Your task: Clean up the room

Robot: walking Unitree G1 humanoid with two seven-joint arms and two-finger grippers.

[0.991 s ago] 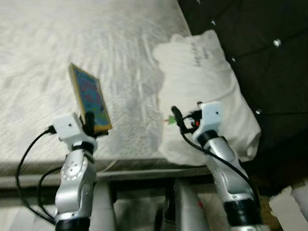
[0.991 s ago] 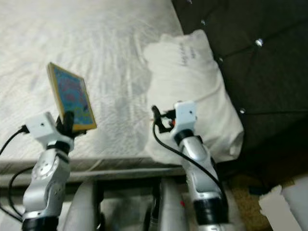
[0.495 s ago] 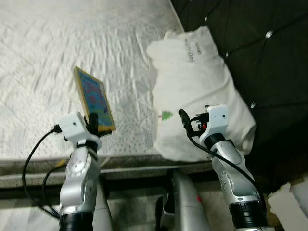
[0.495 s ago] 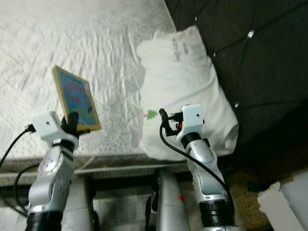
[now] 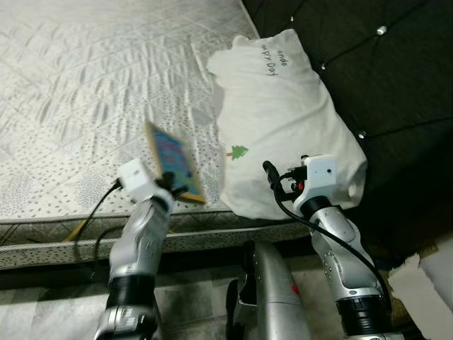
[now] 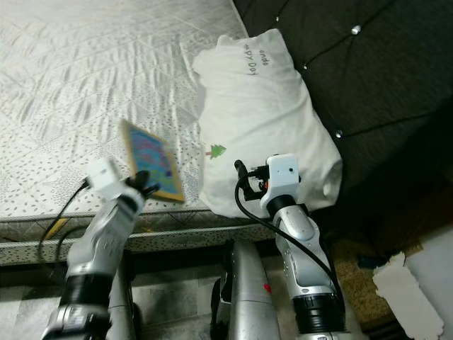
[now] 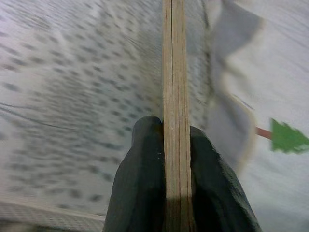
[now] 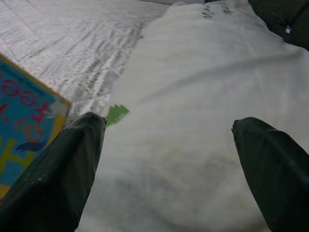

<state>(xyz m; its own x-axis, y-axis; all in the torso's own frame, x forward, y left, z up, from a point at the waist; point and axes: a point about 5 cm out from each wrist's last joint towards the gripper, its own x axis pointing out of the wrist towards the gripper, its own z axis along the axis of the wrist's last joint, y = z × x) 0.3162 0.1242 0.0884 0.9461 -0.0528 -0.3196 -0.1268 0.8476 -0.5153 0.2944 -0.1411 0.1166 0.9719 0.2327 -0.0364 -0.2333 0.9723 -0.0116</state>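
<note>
Tidying underway: left gripper (image 7: pixel 174 140) clamped on the book (image 5: pixel 175 163), held edge-up over the bed (image 5: pixel 92 92) beside the pillow (image 5: pixel 283 120), not yet put away; right gripper (image 8: pixel 166 145) spread, empty, at pillow.

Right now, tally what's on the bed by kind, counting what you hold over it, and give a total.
Pillow: 1
Book, held in the left gripper: 1
Total: 2
</note>
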